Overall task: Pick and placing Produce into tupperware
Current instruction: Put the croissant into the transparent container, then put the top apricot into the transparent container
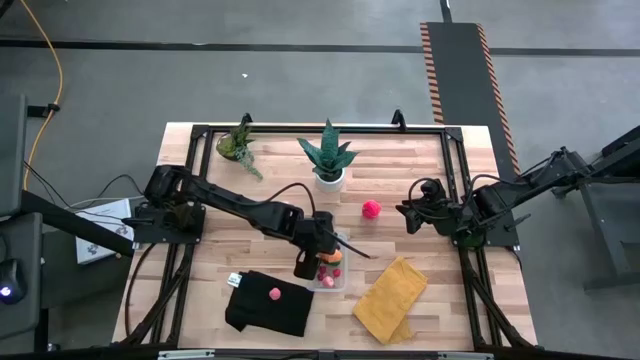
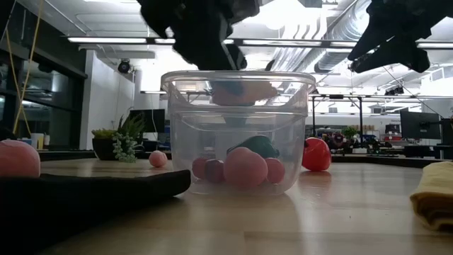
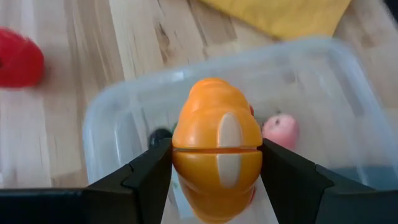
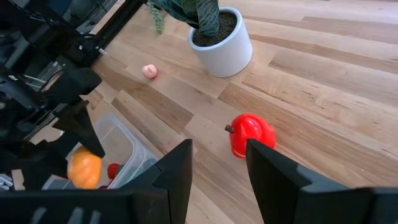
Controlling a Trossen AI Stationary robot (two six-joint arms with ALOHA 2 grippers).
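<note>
An orange fruit (image 3: 217, 158) is clamped between the two fingers (image 3: 149, 177) of the left claw (image 1: 322, 257), which is held directly above the tupperware (image 1: 330, 270); in the left wrist view the fruit is pressed on both sides by the dark pads, with the container's rim seen below it. In the low view the fruit is seen at rim height, above the pieces already lying on the container floor: several pink and dark red ones (image 2: 244, 168) and a dark green one (image 2: 258, 146) behind them. The right claw (image 4: 217, 180) is held off the tabletop (image 1: 400, 225) near its right edge, grasping nothing, its fingers parted about a third of the way, with a red fruit (image 4: 249, 134) lying on the wood just past them (nothing is touched by this claw). A small pink piece (image 1: 274, 293) is found on the black cloth (image 1: 270, 305) beside the tupperware, and another pink piece (image 4: 148, 71) lies on the wood near the white pot (image 4: 224, 46). A yellow cloth (image 1: 390, 298) is spread on the other side of the container. A small white tag sits at the black cloth's corner, but no writing on it can be read.
</note>
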